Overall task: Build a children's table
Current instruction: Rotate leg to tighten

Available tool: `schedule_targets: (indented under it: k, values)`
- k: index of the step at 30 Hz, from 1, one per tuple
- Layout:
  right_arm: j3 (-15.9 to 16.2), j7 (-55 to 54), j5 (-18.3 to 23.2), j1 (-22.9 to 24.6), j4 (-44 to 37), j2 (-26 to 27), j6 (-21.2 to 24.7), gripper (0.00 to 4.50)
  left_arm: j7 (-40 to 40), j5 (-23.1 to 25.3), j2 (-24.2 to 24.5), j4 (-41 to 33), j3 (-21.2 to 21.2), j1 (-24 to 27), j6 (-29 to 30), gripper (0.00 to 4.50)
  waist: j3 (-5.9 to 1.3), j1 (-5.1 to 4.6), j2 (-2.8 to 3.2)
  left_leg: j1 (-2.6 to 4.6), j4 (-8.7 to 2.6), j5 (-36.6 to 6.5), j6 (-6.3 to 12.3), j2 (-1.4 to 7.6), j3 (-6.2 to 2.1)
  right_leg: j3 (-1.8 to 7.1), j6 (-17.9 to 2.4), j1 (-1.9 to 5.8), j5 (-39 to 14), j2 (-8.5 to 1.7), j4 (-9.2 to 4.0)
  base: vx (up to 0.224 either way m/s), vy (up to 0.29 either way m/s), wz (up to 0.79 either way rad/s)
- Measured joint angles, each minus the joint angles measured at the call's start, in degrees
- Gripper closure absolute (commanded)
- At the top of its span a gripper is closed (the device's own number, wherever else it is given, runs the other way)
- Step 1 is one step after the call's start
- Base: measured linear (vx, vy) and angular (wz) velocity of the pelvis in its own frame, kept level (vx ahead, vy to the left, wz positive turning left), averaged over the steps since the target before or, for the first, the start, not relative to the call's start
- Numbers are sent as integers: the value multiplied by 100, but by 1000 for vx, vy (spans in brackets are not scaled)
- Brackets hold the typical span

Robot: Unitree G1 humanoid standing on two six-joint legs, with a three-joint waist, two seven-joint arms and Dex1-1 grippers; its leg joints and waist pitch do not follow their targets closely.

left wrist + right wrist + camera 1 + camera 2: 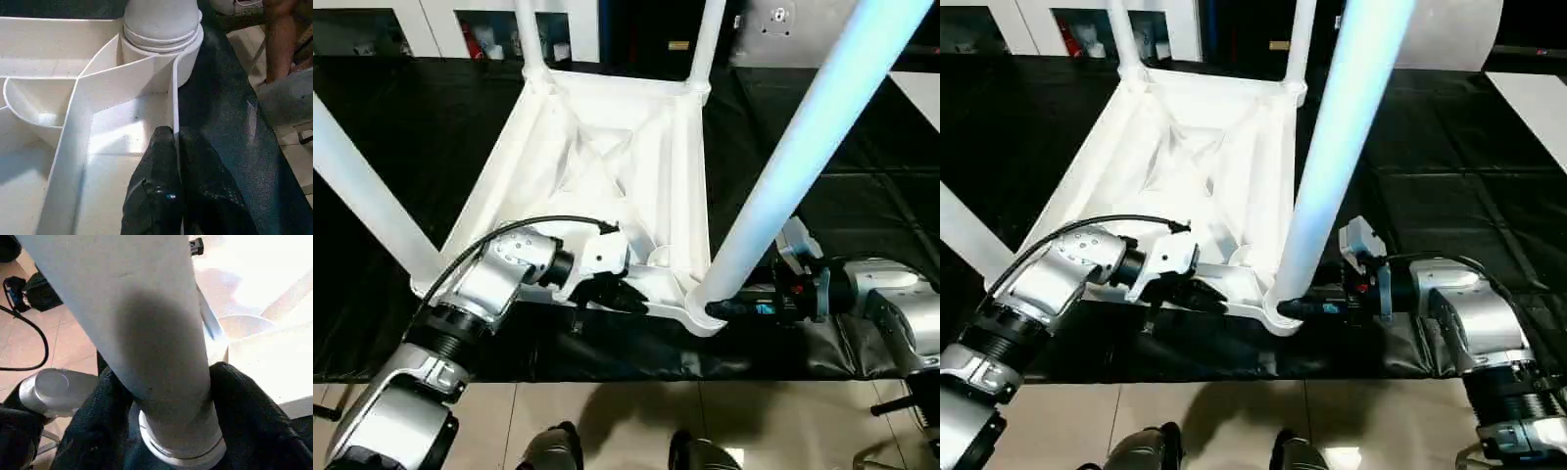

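Right gripper (1304, 309) straddles near leg (1342, 147) at its base, leg upright; left gripper (168, 161) pinches tabletop rim (175, 98).

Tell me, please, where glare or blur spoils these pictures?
Right wrist view: the table top washes out to bare white behind the shadowed leg. Left eye view: the near leg looks soft with a bluish sheen. Left wrist view: the background is blurred.

table top (607, 166) upside down on work table (862, 206) | legs (808, 147) upright in corner sockets
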Motion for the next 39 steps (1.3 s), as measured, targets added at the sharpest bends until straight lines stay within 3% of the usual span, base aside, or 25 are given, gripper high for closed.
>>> schedule_targets:
  k: [5, 10, 13, 19, 24, 28, 30, 37, 39]
  values:
    - [-3, -3, -1, 2, 0, 3, -18, 240, 3, -10, -1, 0, -4, 4, 0, 450, 0, 0, 0, 0, 6, 1, 1, 0, 0, 0, 0, -1, 0, 0, 7, 0, 0, 0]
    - [-134, -370, 35, 224, -299, 193, 252, 241, 132, -17, -83, 1, 29, 4, 166, 450, 0, -2, 0, 2, 20, -1, -3, 1, -2, 2, 1, -1, -1, 0, 26, 0, 0, 0]
    - [-322, -1352, -123, 236, -420, 547, 470, 243, 683, 136, -267, 116, 197, -91, 556, 450, 2, -60, -14, 15, 52, -4, -14, 1, -4, 12, 30, -3, -18, -1, 64, -19, -2, -1]
    - [-708, -3804, -802, 8, -633, 1557, 1107, 253, 2059, 359, -957, 348, 423, -295, 1422, 450, 9, -362, -25, 26, 46, -3, -17, -7, -36, -5, 88, -3, -57, -1, 2, -39, 4, -5]
    - [-825, -5263, -1222, -219, -720, 2231, 1546, 255, 2876, 501, -1382, 471, 571, -369, 1713, 450, 6, -384, -16, 17, -6, -3, -17, -5, -75, -109, 81, 20, -62, -18, -166, 0, 0, 0]
    - [-977, -6428, -1543, -347, -669, 2888, 1557, 255, 3468, 644, -1707, 516, 633, -396, 1837, 450, 8, -386, 5, 13, -8, -3, -17, -14, -85, -123, 80, 24, -61, -23, -237, 0, 0, 0]
    - [-978, -6585, -1574, -350, -632, 2960, 1473, 202, 3559, 653, -1746, 515, 629, -396, 1845, 450, 13, -382, 13, 14, -9, -3, -16, -18, -81, -118, 80, 23, -62, -26, -242, 0, 0, 0]
    - [-962, -6388, -1602, -229, -673, 2902, 1153, 139, 3543, 654, -1778, 470, 631, -393, 1812, 450, 41, -360, 62, 16, -25, -3, -16, -16, -70, -114, 77, 16, -59, -28, -233, 0, 0, 0]
    - [-909, -6035, -1512, -177, -692, 2668, 1082, 129, 3441, 650, -1719, 417, 612, -373, 1739, 450, 45, -352, 70, 15, -29, -3, -16, -14, -62, -112, 65, 15, -52, -28, -228, 0, 0, 0]
